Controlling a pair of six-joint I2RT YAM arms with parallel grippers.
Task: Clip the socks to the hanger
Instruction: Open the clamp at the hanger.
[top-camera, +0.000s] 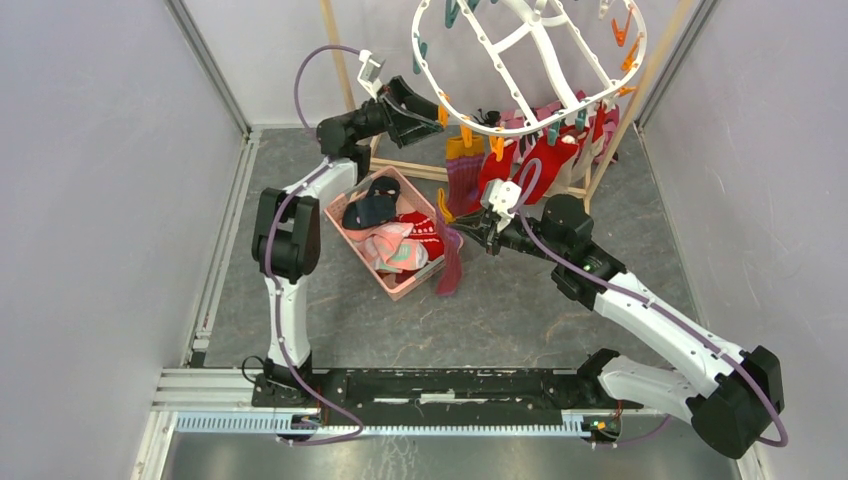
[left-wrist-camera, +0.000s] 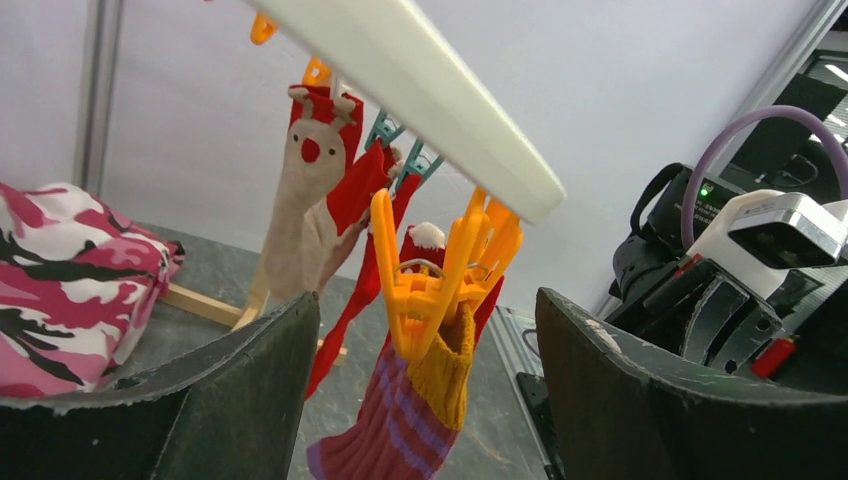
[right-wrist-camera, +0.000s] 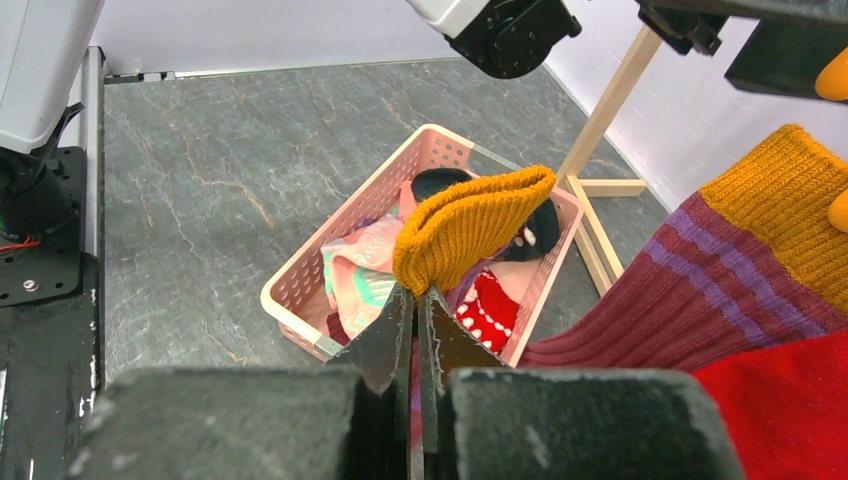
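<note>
Done: we noted red socks (top-camera: 545, 150) pegged on the white oval plastic hanger (top-camera: 480, 128) at the far desk edge.
Left gripper (left-wrist-camera: 425, 305): fingers apart, orange plastic peg (left-wrist-camera: 432, 270) between them.
Right gripper (right-wrist-camera: 415, 300): clamped on the mustard-cuffed knit sock (right-wrist-camera: 470, 225).
Remaining: loose socks (top-camera: 400, 245) in the pink plastic basket (right-wrist-camera: 300, 285).

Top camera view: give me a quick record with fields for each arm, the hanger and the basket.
left gripper: jaws open, one on either side of an orange peg
orange peg: on the hanger, empty
right gripper: jaws shut on a mustard-cuffed sock, which hangs free by the basket
hanger: white frame, red socks hung on it
basket: pink, loose socks inside
</note>
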